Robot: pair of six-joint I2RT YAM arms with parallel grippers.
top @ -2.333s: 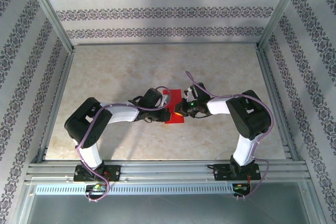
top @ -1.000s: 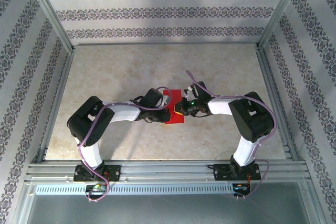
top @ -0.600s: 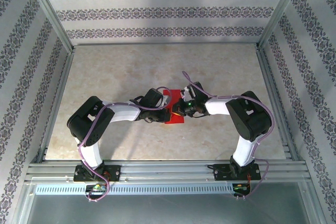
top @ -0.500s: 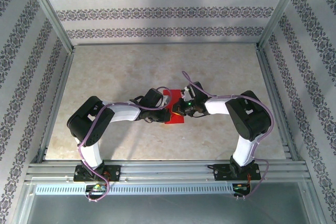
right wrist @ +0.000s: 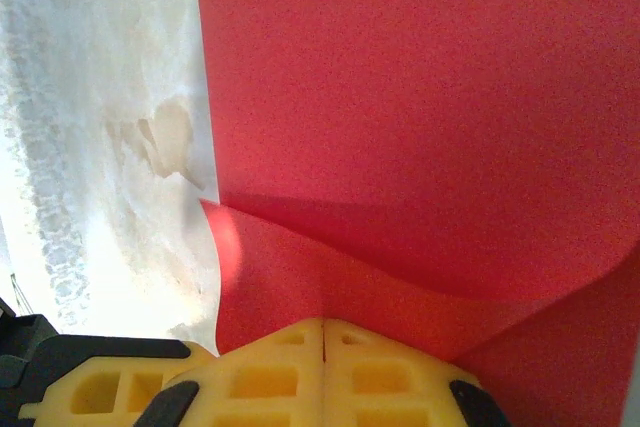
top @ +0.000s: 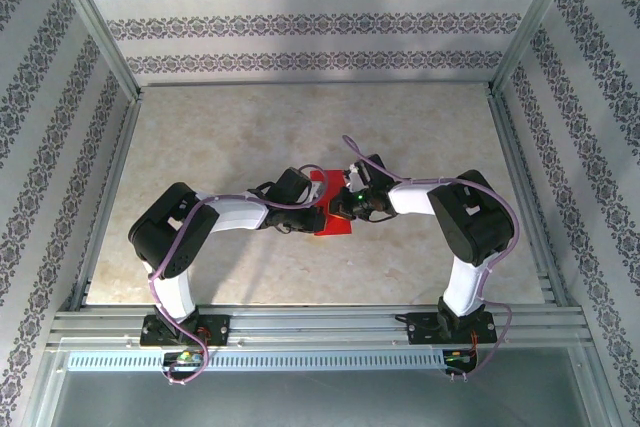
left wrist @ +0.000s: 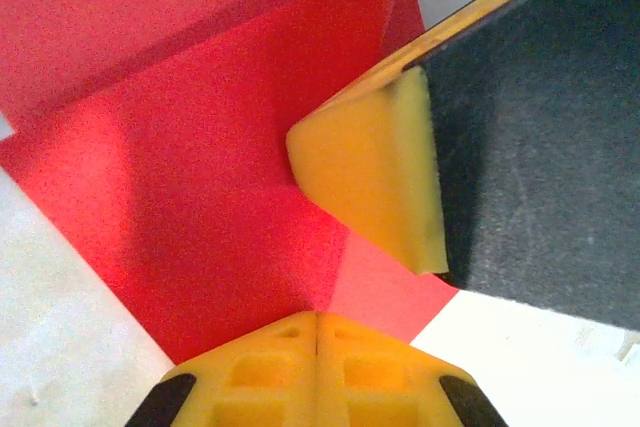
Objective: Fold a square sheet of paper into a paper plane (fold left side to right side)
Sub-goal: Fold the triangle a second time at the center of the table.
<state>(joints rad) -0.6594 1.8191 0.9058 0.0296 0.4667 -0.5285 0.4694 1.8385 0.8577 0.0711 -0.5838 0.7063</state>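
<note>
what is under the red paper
Bare table shows beside the paper; whatever lies beneath it is covered. The shut left gripper and right gripper hide the bits of paper below them.

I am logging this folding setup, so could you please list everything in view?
Paper: one sheet, bright red, partly folded, in the middle of the table under both end effectors.
Table: one, beige marbled top, floor of the enclosure.
Walls: three, white with dark patterned stripes, at the left, back and right.
Frame: one, silver metal, along the near edge and up the corners.
Left arm: one, white and black, reaching to the paper.
Right arm: one, white and black, reaching to the paper.
Left end effector: one, yellow, shut, over the paper.
Right end effector: one, yellow, shut, over the paper.
</note>
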